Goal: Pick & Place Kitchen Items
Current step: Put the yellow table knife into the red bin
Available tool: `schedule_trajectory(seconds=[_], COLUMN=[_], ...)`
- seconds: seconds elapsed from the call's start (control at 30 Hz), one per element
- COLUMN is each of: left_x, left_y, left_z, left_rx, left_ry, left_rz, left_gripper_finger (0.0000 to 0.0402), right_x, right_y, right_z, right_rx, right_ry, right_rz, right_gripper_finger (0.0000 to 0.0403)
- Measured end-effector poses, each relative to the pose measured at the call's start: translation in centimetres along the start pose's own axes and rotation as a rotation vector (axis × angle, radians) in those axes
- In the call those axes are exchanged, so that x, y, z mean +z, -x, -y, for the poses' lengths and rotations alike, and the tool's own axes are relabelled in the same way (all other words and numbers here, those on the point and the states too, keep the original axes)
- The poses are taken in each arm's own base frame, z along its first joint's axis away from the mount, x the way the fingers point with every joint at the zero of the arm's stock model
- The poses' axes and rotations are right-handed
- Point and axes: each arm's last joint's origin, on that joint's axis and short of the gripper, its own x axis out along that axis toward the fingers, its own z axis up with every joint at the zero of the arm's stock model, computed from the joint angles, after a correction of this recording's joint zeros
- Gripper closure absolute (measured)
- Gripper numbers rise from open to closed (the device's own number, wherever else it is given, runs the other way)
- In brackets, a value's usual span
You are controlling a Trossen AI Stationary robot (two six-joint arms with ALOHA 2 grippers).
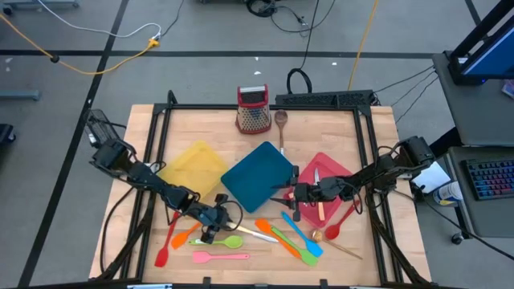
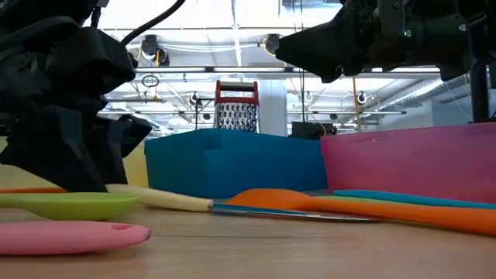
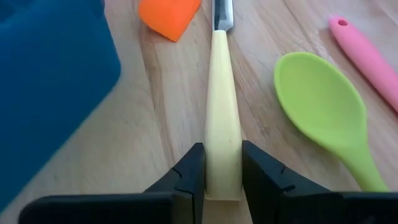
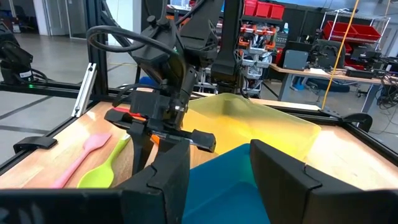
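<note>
A pale-handled knife (image 1: 255,234) lies flat on the wooden table near the front edge, its metal blade toward an orange spatula (image 1: 277,233). My left gripper (image 3: 222,180) is down at the knife's handle end, shut on it. A green spoon (image 3: 323,112) and a pink spatula (image 3: 367,56) lie on the table beside it. My right gripper (image 4: 217,180) hovers open and level over the teal tray (image 1: 257,181), with nothing between its fingers. My left gripper pinches the knife's cream handle at its free end (image 3: 222,165), one finger on each long side. The fingers (image 3: 189,174) slant down from the table's left and run along the handle. The knife lies flat on the table.
Yellow tray (image 1: 193,168), teal tray and red tray (image 1: 329,172) fill the table's middle. A red-topped grater (image 1: 253,110) and a wooden spoon (image 1: 281,124) are at the far edge. More coloured spatulas (image 1: 301,237) lie at the front right, and red and orange ones (image 1: 173,233) at the front left.
</note>
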Motion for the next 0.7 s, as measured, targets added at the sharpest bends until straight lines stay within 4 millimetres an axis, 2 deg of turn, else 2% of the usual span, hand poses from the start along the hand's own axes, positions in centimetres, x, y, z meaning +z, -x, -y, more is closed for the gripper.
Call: schedule_trajectory(seconds=[0.2, 0.33, 0.7], left_x=[1.1, 2.1, 3.2], left_y=[0.5, 1.6, 4.2], left_z=[0.0, 0.1, 0.1], left_rx=[0.019, 0.039, 0.150], left_ry=[0.005, 0.002, -0.059], left_rz=[0.058, 0.112, 0.146], left_gripper_finger=[0.0320, 0.0317, 0.0308], right_x=[0.0, 0.0, 0.0], right_y=[0.0, 0.0, 0.0], right_z=[0.0, 0.0, 0.0], right_rx=[0.000, -0.001, 0.000], right_ry=[0.000, 0.001, 0.000], right_rz=[0.000, -0.003, -0.002], right_gripper_finger=[0.0243, 0.0243, 0.0243])
